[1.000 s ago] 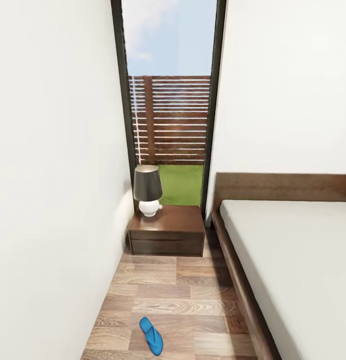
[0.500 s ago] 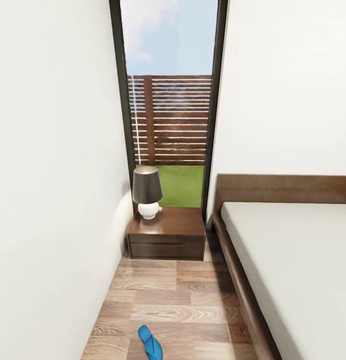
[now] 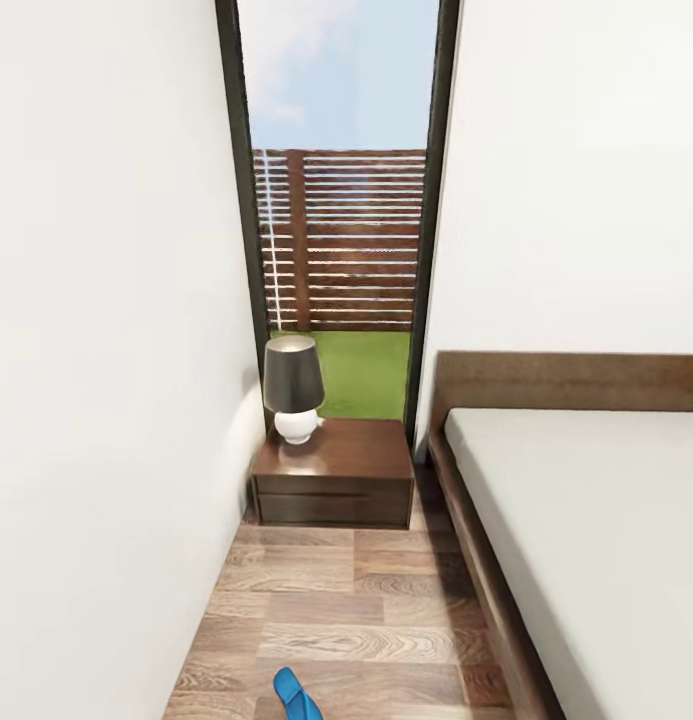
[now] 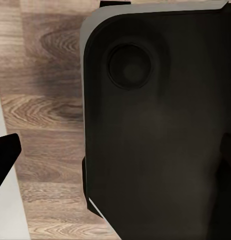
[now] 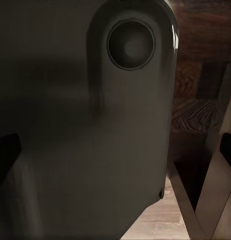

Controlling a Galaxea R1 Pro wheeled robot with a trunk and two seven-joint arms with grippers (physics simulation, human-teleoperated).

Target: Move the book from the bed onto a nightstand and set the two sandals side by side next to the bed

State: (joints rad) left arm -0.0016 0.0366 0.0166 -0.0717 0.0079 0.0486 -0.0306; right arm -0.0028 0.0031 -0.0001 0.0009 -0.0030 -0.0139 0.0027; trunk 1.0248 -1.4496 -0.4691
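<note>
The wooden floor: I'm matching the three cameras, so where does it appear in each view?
Head view: wooden floor fills the lower middle, running from the nightstand toward the camera, beside the bed.
Left wrist view: planks beside the robot's dark base.
Right wrist view: darker planks past the dark base.
Shared landmark: the plank grain.

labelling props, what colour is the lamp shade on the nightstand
Black, over a white round base; lamp on the nightstand, head view.
</note>
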